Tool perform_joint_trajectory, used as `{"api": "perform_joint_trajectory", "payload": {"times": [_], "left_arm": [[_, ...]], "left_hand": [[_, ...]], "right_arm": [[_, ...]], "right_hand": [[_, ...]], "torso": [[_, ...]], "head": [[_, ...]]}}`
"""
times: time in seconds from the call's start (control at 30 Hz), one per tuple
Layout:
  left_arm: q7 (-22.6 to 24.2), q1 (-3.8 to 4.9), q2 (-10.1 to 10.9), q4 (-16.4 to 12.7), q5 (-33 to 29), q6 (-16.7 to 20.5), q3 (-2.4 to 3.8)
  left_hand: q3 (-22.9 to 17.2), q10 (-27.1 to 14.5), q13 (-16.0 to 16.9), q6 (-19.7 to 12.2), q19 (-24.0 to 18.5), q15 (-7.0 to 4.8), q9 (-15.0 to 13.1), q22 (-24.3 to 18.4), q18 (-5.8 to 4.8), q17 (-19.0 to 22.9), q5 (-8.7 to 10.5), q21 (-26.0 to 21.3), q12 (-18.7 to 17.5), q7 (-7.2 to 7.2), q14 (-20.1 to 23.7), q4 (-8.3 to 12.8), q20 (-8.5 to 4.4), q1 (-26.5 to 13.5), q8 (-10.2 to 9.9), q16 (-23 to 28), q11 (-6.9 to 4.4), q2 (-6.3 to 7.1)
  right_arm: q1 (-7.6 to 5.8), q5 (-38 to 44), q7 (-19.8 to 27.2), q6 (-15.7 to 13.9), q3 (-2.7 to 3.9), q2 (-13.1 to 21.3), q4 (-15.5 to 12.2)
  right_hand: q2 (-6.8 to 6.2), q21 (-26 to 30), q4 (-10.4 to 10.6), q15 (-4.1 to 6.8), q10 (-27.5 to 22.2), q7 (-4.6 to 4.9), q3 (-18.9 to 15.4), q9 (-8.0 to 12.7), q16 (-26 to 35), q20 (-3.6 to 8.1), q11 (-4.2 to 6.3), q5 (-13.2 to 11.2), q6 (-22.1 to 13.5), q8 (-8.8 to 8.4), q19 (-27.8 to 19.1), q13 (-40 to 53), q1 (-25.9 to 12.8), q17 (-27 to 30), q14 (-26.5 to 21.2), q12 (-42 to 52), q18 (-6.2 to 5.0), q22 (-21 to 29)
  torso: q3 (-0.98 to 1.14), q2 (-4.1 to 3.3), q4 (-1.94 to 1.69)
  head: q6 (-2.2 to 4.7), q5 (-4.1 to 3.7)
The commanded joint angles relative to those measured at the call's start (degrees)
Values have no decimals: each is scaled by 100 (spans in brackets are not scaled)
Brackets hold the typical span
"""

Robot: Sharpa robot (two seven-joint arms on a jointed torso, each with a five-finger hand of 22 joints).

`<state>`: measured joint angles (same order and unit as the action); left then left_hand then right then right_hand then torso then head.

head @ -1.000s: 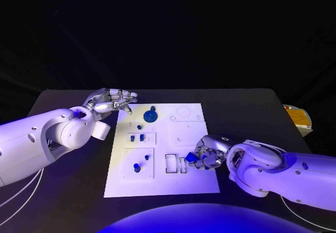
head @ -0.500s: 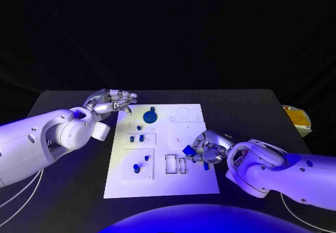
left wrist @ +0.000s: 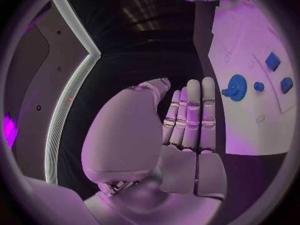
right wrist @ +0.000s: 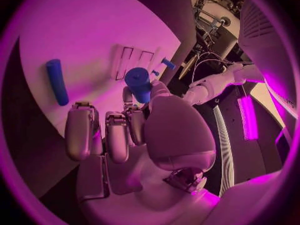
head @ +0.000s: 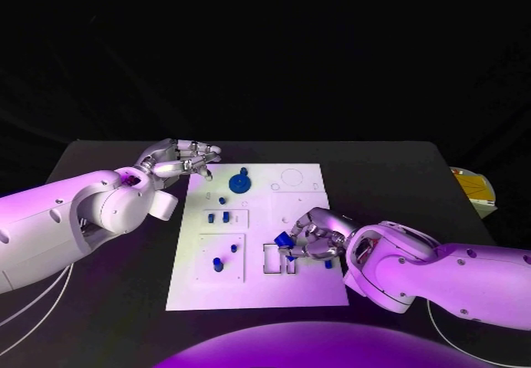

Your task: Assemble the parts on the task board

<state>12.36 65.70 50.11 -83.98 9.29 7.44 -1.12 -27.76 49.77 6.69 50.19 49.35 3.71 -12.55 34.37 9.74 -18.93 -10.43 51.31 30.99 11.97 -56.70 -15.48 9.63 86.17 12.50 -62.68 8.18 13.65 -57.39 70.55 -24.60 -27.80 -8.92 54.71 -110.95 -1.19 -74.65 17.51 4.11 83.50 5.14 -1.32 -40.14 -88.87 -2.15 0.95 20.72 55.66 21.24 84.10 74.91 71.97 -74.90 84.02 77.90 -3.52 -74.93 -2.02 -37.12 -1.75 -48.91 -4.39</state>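
A small blue block [head: 285, 240] is being gripped by the right hand [head: 315, 239] above the white rectangular task board [head: 257, 295]; the left hand [head: 177, 160] is being held empty beside it, fingers apart.

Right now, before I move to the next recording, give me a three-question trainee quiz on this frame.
1. True or false: the right hand holds a blue part.
2. Multiple choice: where is the left hand?
A. over the slots near the task board's middle
B. by the task board's far left corner
C. flat on the table's right side
3. Fill in: the loose blue rod lies on the ____.

Key: 1 true. 2 B. 3 task board.
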Motion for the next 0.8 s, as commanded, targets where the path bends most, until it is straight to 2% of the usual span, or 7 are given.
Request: {"api": "perform_joint_trajectory", "payload": {"times": [0.03,0.3,0.4,0.5,0.67,0.7,0.8], "left_arm": [[30,2,-18,-17,-32,-90,3],[26,2,-26,-16,-32,-99,3],[25,2,-27,-15,-32,-101,3],[26,2,-28,-13,-35,-100,3],[20,2,-27,-11,-39,-104,3],[20,2,-27,-11,-39,-104,3],[18,2,-26,-8,-39,-103,3]], "left_hand": [[28,-34,-8,-34,26,38,-5,-5,79,0,12,-31,37,-5,-2,-4,5,-43,-27,39,5,5],[28,-34,-8,-34,26,38,-5,-5,79,0,12,-31,37,-5,-2,-4,5,-43,-27,39,5,5],[28,-34,-8,-34,26,38,-5,-5,79,0,12,-31,37,-5,-2,-4,5,-43,-27,39,5,5],[38,-39,-9,-39,29,41,-5,-12,78,-2,18,-42,40,-2,-3,-21,7,-67,-31,39,8,3],[54,-41,-9,-39,31,44,-6,-18,77,-4,24,-51,43,-1,-5,-39,10,-93,-32,38,10,5],[54,-41,-9,-39,31,44,-6,-18,77,-4,24,-51,43,-1,-5,-39,10,-93,-32,38,10,5],[54,-41,-9,-39,31,44,-6,-18,77,-4,24,-51,43,-1,-5,-39,10,-93,-32,38,10,5]], "right_arm": [[33,-189,5,469,-3,-74,37],[67,-42,-164,525,-4,-226,146],[70,13,-208,516,-3,-253,174],[72,44,-234,506,-3,-276,200],[73,80,-264,466,-3,-302,236],[73,81,-264,465,-3,-303,236],[73,105,-282,466,-3,-317,247]], "right_hand": [[15,-21,-64,31,35,-197,-79,-168,-27,30,3,184,268,108,206,458,-277,-1180,536,-20,80,-1147],[19,-38,-66,48,52,-225,-206,-244,-31,42,25,0,325,173,211,475,-482,-1198,539,-16,82,-1151],[75,-57,-61,62,68,-245,-292,-298,-33,53,42,-152,356,221,216,492,-638,-1207,541,-6,85,-1155],[185,-67,-64,74,77,-258,-452,-379,-35,66,54,-598,354,276,218,503,-825,-1216,543,-9,86,-1157],[292,-75,-65,82,88,-269,-711,-478,-38,73,64,-1012,352,349,220,521,-961,-1226,545,-8,88,-1158],[292,-75,-65,82,88,-269,-711,-478,-38,73,64,-1012,352,349,220,521,-961,-1226,545,-8,88,-1158],[358,-83,-60,83,91,-270,-1054,-558,-37,75,62,-1530,331,398,221,530,-1078,-1224,545,-20,89,-1160]], "torso": [[2,-5,2],[10,-8,10],[11,-9,9],[11,-9,12],[13,-10,12],[13,-10,13],[11,-8,17]], "head": [[-10,22],[-11,49],[-13,54],[-19,60],[-31,63],[-32,66],[-38,73]]}}
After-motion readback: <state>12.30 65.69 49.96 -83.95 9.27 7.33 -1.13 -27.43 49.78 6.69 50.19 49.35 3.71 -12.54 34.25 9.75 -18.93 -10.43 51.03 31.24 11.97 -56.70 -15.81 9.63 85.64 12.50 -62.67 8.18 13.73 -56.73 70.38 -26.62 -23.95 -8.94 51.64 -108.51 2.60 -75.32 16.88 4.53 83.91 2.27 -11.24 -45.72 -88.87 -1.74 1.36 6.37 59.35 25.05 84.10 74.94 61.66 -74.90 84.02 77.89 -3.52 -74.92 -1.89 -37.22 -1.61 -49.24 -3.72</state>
